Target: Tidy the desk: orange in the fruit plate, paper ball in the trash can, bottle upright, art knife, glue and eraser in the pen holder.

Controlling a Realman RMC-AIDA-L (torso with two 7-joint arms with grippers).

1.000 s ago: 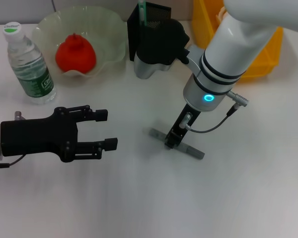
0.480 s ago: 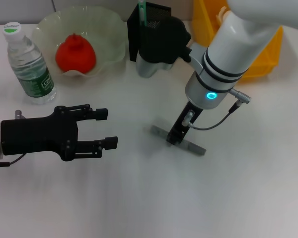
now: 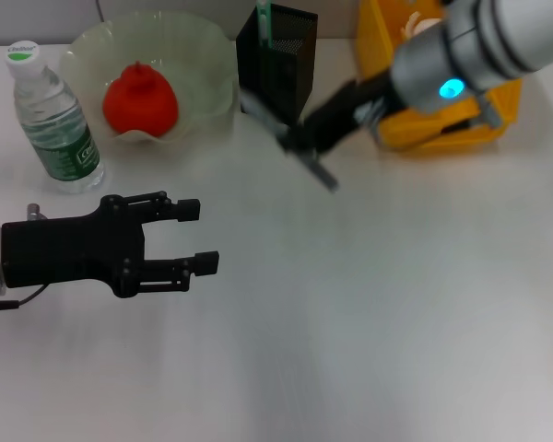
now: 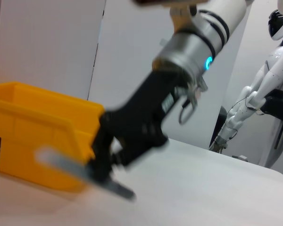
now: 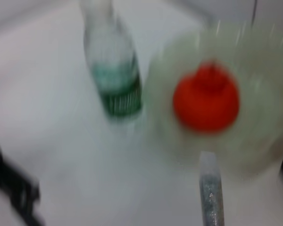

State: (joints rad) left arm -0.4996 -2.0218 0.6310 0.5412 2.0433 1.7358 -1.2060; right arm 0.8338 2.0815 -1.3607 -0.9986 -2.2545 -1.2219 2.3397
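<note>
Knife (image 3: 290, 140): clamped in right hand (image 3: 304, 138), lifted off tabletop (image 3: 369, 322) since a second ago, now upper centre beside pen holder (image 3: 278, 55). Insertion pending. Left hand (image 3: 180, 239): released, idle, lower left.

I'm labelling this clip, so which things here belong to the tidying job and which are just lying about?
Part of the job:
- art knife, held by the right end effector
- pen holder
- orange in the fruit plate
- bottle, upright
- yellow bin, probably the trash can

Just about:
- left end effector, open, idle over the table
</note>
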